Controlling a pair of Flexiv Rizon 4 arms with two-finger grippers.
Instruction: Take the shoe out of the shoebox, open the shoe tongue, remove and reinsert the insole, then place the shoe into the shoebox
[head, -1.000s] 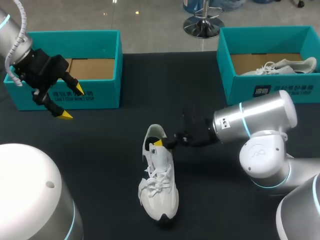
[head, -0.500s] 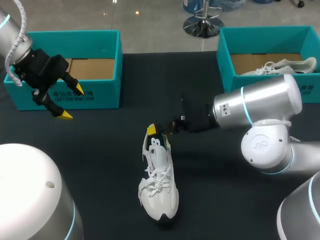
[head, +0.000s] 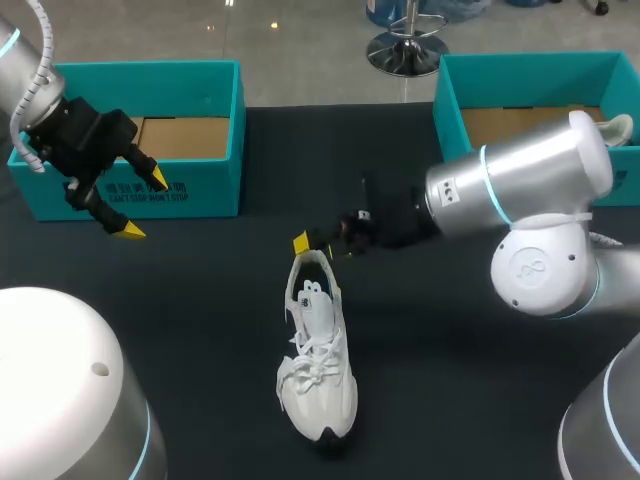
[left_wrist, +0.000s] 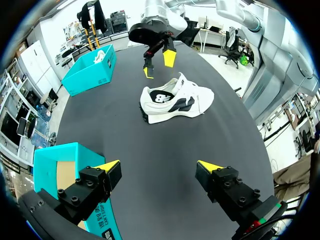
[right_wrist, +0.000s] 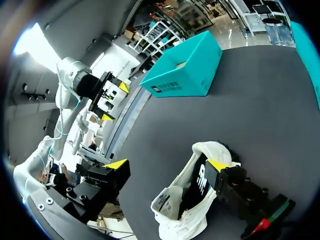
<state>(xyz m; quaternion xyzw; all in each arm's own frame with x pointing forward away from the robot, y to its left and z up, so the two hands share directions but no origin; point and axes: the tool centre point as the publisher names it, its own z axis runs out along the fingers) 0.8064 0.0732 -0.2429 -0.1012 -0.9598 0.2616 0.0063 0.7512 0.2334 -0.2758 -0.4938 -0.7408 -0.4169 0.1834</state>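
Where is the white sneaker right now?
In the head view, the white lace-up sneaker lies mid-table on the black table, its heel just beside the right gripper.

The table (head: 200, 300) has a matt black, cloth-like covering with no shine. The shoe (head: 318, 370), at lower centre of the head view, has a white fabric upper with woven laces, smoother panels along its side and a dark lining. The left shoebox (head: 210, 195) at upper left and the right shoebox (head: 470, 165) at upper right are matt teal card with bare brown cardboard floors. The right arm (head: 520, 180) has a smooth, glossy silver shell. The left gripper (head: 143, 205) is matt black with yellow, plastic-looking tips.
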